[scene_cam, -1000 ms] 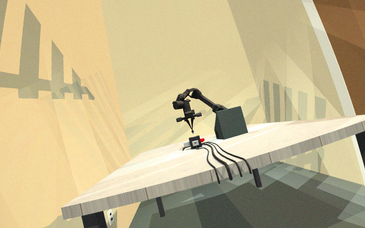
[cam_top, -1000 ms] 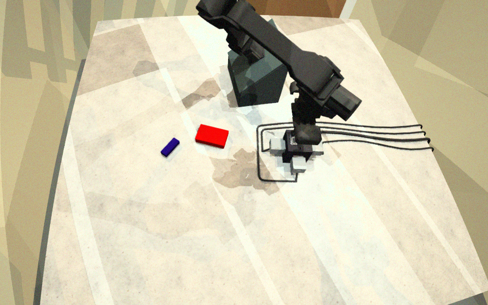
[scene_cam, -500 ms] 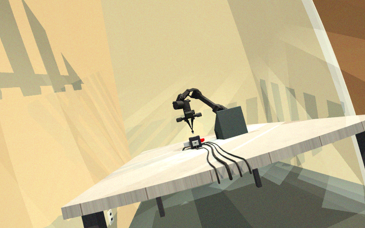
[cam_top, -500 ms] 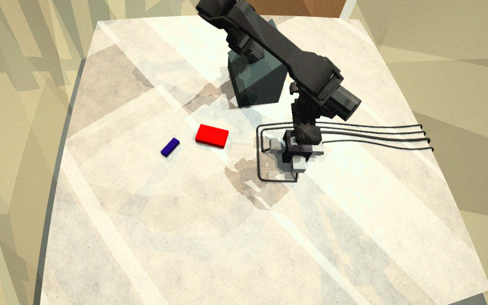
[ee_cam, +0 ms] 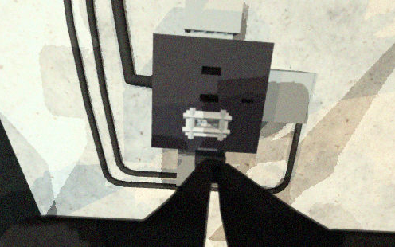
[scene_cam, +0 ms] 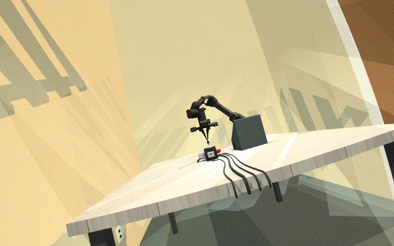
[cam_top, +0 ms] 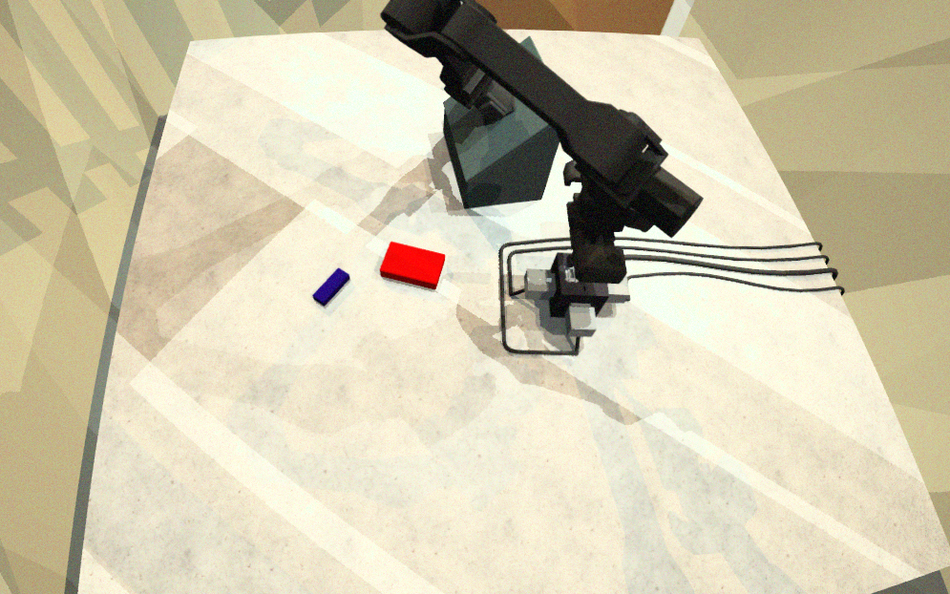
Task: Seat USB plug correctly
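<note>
- My pincer [cam_top: 597,254] [scene_cam: 207,140] [ee_cam: 213,171] is nearly closed, its tips pinching the USB plug [scene_cam: 208,143] [ee_cam: 210,156].
- From the top, my own wrist hides the plug and the pincer's tips. Below me sits the power cube [cam_top: 582,291] [scene_cam: 206,149] [ee_cam: 177,89], with grey side plugs around it and dark cables [cam_top: 722,256] [scene_cam: 244,175] [ee_cam: 83,85] running off to one side. The red block [cam_top: 411,265] [scene_cam: 218,151] and the blue block [cam_top: 330,286] lie away from my pincer, on the table [cam_top: 390,457] [scene_cam: 161,180].
- From the exterior, the plug hangs under my tips, above the cube with a gap between them. So it is out of the socket, and I judge the step in hand to be turning it the right way round and lining it up.
- In the wrist view, the pale socket frame [ee_cam: 207,115] on the cube's top lies just ahead of my tips, the plug showing nearer me. Its long side looks roughly in line with the frame's; which face is which I cannot tell.
- Next, I judge, I should confirm the facing, centre the plug over the frame, descend straight and press until it seats. A slight offset could catch the rim or twist the plug in my grip. Only once it is seated should I let go and rise clear.
</note>
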Controlling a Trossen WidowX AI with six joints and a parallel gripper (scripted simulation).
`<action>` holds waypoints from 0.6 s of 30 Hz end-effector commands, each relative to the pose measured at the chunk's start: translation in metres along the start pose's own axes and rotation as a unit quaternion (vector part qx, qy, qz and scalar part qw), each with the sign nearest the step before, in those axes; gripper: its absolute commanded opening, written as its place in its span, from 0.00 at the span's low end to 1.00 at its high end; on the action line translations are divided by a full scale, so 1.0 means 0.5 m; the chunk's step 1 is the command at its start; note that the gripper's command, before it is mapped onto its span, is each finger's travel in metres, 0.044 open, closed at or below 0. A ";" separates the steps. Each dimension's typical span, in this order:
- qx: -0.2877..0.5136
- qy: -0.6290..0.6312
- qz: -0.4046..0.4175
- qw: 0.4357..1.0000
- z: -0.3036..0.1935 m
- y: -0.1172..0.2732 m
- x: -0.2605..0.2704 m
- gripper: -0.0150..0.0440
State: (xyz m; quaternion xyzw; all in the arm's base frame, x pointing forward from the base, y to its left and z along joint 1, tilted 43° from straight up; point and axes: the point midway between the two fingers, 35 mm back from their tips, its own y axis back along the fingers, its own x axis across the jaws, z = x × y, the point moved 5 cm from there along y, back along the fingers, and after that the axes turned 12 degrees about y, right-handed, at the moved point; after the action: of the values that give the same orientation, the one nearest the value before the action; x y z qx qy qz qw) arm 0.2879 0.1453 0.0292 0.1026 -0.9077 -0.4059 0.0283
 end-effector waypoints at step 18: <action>-0.013 0.000 -0.002 1.000 0.001 -0.003 0.000 0.25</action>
State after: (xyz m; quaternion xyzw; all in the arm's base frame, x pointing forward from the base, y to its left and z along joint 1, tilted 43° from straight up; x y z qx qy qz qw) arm 0.2881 0.1442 0.0271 0.1038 -0.9047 -0.4122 0.0290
